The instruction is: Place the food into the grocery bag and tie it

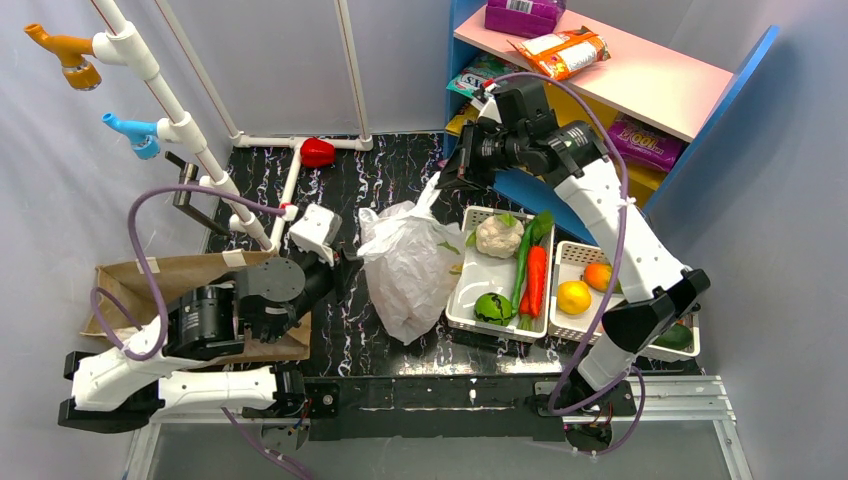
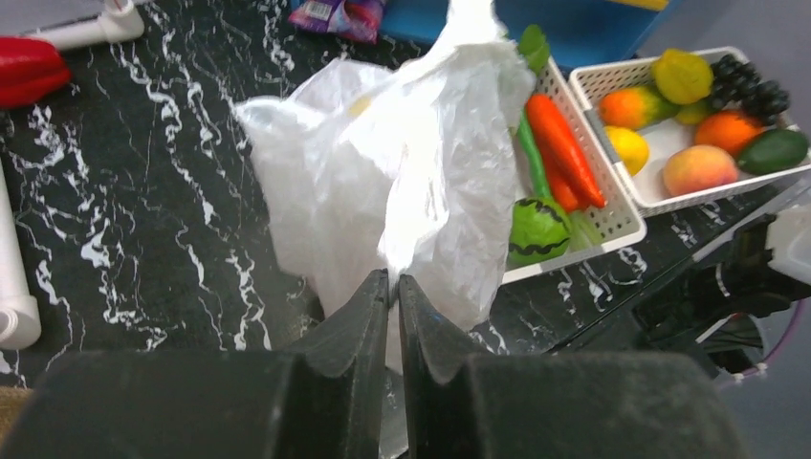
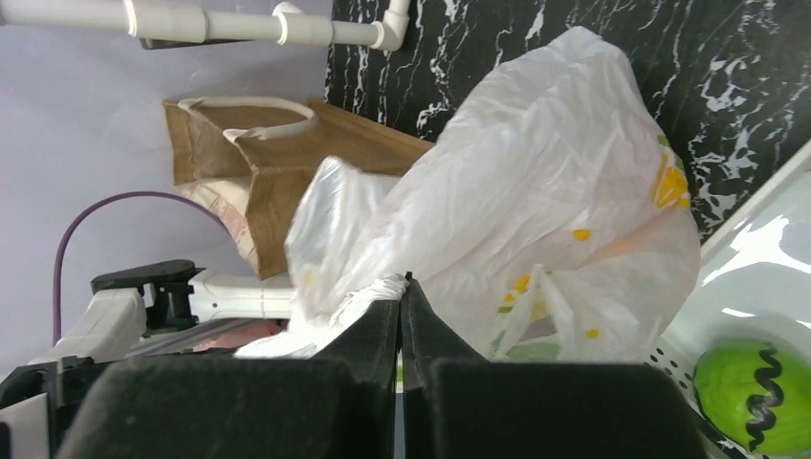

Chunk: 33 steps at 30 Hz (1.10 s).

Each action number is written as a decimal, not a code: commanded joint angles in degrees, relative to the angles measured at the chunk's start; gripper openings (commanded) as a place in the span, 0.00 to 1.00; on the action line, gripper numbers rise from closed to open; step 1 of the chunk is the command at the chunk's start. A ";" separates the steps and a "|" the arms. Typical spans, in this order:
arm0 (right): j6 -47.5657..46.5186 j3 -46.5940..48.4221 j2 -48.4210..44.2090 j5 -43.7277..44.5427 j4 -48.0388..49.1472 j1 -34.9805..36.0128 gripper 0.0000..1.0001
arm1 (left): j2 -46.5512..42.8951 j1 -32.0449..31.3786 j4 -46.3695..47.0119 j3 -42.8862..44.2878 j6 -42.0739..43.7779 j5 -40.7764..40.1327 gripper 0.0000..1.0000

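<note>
- The grocery bag (image 1: 405, 265) stands on the black marble-patterned tabletop (image 1: 385, 175) between the two arms. Its long axis runs from a slumped near end up to a drawn-out peak at the far end.
- That peak leads straight into the right gripper (image 1: 445, 182), which reaches in from the shelf side. In the right wrist view its jaws are pressed together, with a twisted strand of film bunched at the tips, so it has hold of the bag.
- The left gripper (image 2: 393, 283) sits high at the bag's left flank, pointing across it toward the baskets. Its jaws are almost together, leaving only a slit. Film falls right down to the tips, but I cannot tell whether any of it is pinched.
- The bag is thin, crinkly, translucent white film that holds no shape of its own. Yellow patches show through it, and I cannot tell whether they are print or contents.
- Food lies to the bag's right, nearer the right arm. A white slatted basket (image 1: 462, 300) touches the bag and holds a knobbly cauliflower (image 1: 498, 235), a long smooth carrot (image 1: 536, 280) and a round green striped fruit (image 1: 492, 308).
- A second basket (image 1: 562, 262), further right, holds a lemon (image 1: 573, 297).
- Tying would probably need the left gripper to find its own handle, opposite the right one's grip.
</note>
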 commanded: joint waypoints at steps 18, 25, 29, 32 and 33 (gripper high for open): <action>-3.76 -11.86 -6.19 2.62 0.70 0.26 0.01 | 4.20 12.84 -12.05 8.61 -9.68 22.98 0.79; -3.65 -12.32 -6.20 2.51 0.68 0.26 0.01 | 14.88 12.84 -20.19 22.00 -8.56 21.56 0.78; -3.34 -12.37 -6.18 2.22 0.63 0.26 0.01 | 23.08 12.84 -20.18 25.75 -9.93 20.59 0.72; -3.33 -12.18 -6.05 1.72 -0.03 0.27 0.01 | 29.83 13.12 -23.51 32.27 -10.82 18.11 0.65; -3.36 -12.15 -6.05 1.67 -0.22 0.30 0.01 | 31.48 13.29 -24.58 33.43 -11.03 17.49 0.63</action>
